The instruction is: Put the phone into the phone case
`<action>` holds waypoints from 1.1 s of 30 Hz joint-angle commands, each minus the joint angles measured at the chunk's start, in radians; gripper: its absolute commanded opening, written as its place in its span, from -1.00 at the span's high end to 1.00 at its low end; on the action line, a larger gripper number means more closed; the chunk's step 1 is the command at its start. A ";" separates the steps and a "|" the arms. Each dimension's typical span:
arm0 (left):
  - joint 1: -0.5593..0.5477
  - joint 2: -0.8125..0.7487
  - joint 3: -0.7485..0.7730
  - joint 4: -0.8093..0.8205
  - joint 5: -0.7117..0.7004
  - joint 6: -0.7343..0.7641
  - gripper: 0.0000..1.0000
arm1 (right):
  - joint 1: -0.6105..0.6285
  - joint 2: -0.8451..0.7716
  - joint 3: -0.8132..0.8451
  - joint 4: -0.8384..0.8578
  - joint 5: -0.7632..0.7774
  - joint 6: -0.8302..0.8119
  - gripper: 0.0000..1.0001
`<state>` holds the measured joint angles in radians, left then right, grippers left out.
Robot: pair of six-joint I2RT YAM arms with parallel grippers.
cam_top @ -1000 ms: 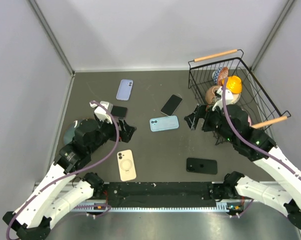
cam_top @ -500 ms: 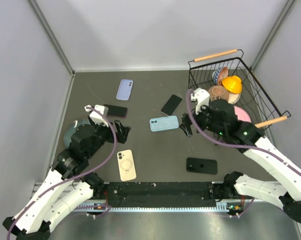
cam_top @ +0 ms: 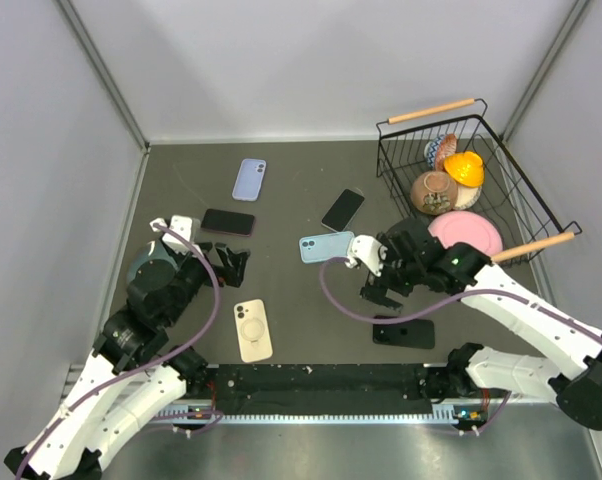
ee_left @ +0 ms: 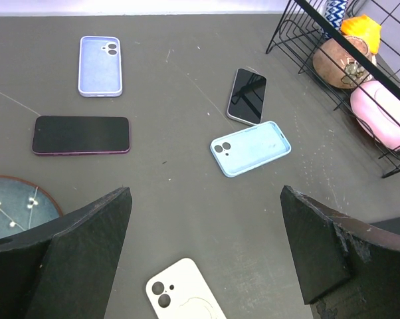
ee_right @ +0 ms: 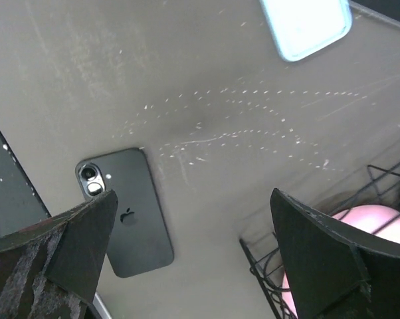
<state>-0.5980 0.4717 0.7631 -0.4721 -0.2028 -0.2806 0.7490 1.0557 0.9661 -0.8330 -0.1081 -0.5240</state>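
Three phones lie on the dark table: a black one face down near the front (cam_top: 403,332), a black one (cam_top: 342,209) at the middle back, and a dark one with a purple edge (cam_top: 228,222) at the left. Three cases lie flat: light blue (cam_top: 327,246), lavender (cam_top: 248,179) and cream white (cam_top: 253,330). My right gripper (cam_top: 381,290) is open and empty just above and left of the face-down phone (ee_right: 125,209). My left gripper (cam_top: 229,262) is open and empty, above the cream case (ee_left: 183,296), which shows between its fingers.
A black wire basket (cam_top: 521,190) with wooden handles stands at the back right and holds a pink plate (cam_top: 465,233), a brown bowl and an orange object. A teal plate (ee_left: 14,212) lies at the left under my left arm. Grey walls enclose the table.
My right gripper has swung from beside the basket down and left to the face-down black phone. My left gripper has drawn back to the left, uncovering the purple-edged phone.
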 commanded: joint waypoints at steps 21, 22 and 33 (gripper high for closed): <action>0.004 -0.002 -0.013 0.041 -0.027 0.026 -0.98 | 0.138 0.194 -0.230 0.031 0.025 -0.079 -0.97; 0.003 -0.002 -0.015 0.041 -0.029 0.026 -0.98 | 0.136 0.214 -0.227 0.029 0.016 -0.068 -0.98; 0.004 0.001 -0.015 0.039 -0.029 0.026 -0.98 | 0.138 0.271 -0.231 0.035 0.038 -0.056 -0.97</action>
<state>-0.5980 0.4690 0.7567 -0.4717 -0.2256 -0.2626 0.8772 1.3121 0.7139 -0.8223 -0.0921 -0.5831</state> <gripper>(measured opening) 0.990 0.987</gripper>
